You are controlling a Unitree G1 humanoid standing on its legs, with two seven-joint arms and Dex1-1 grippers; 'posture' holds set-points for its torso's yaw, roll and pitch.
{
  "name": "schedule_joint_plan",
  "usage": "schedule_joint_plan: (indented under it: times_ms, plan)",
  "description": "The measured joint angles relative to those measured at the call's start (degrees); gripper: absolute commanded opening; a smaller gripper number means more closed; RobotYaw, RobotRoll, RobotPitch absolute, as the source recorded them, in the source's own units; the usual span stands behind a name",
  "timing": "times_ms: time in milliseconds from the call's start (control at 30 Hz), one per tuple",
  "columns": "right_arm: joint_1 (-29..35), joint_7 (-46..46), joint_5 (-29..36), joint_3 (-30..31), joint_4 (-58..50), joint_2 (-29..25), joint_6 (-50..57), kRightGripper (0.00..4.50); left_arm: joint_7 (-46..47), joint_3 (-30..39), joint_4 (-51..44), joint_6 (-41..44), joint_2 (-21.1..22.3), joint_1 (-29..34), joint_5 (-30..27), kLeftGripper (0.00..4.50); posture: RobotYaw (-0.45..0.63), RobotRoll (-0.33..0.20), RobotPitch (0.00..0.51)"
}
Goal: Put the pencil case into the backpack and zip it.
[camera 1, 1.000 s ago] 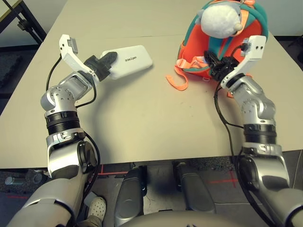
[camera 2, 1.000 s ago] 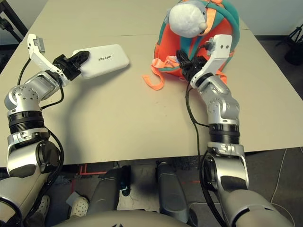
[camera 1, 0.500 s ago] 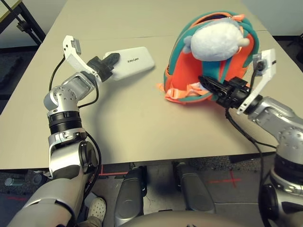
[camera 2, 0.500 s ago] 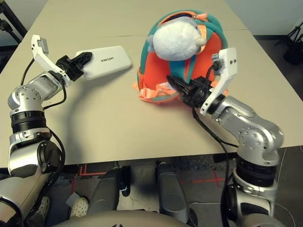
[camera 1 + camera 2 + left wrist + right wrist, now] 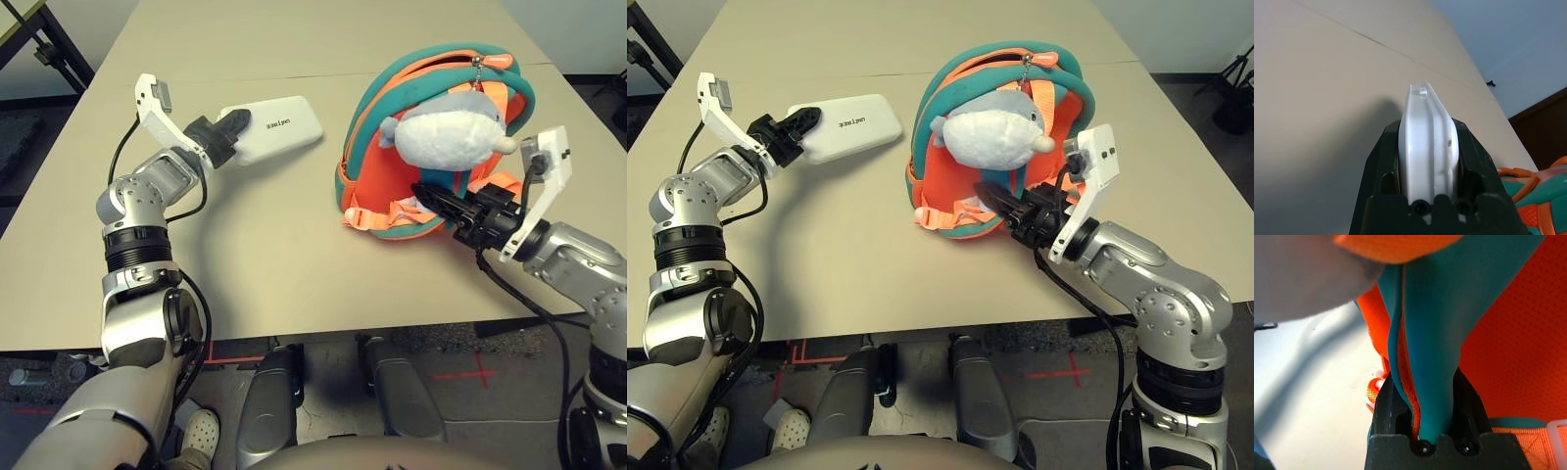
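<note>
Flat white rectangular hard pencil case (image 5: 275, 129) with dark lettering: at 11 o'clock held above beige table (image 5: 265, 255), near end pinched edge-on in left gripper (image 5: 223, 133), black fingers (image 5: 1382, 161) closed against both flat faces. Small orange backpack (image 5: 392, 176) with teal trim: at 1 o'clock, well apart from case, tilted, top arching toward far edge. Grey-white plush toy (image 5: 446, 135): hanging across backpack front. Right gripper (image 5: 453, 209): at backpack's near lower edge, fingers closed on fold of teal and orange fabric, per right wrist view.
</note>
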Motion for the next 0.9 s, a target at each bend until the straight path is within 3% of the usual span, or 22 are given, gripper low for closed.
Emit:
schedule_joint_plan:
  times_ms: [500,900]
  plan:
    - [0.7,4.2,-6.0,3.3,5.0,-1.3,-5.1,0.59,-24.0,-7.5,-11.4,7.1,14.0,-9.1,-3.8,1.27,-0.17,0.0,0.182]
    - [0.5,5.4,-8.1,4.8,7.0,-1.2,-6.9,0.59,-33.5,-8.1,-13.9,9.3,16.4,-12.9,-7.5,1.27,-0.18,0.0,0.178]
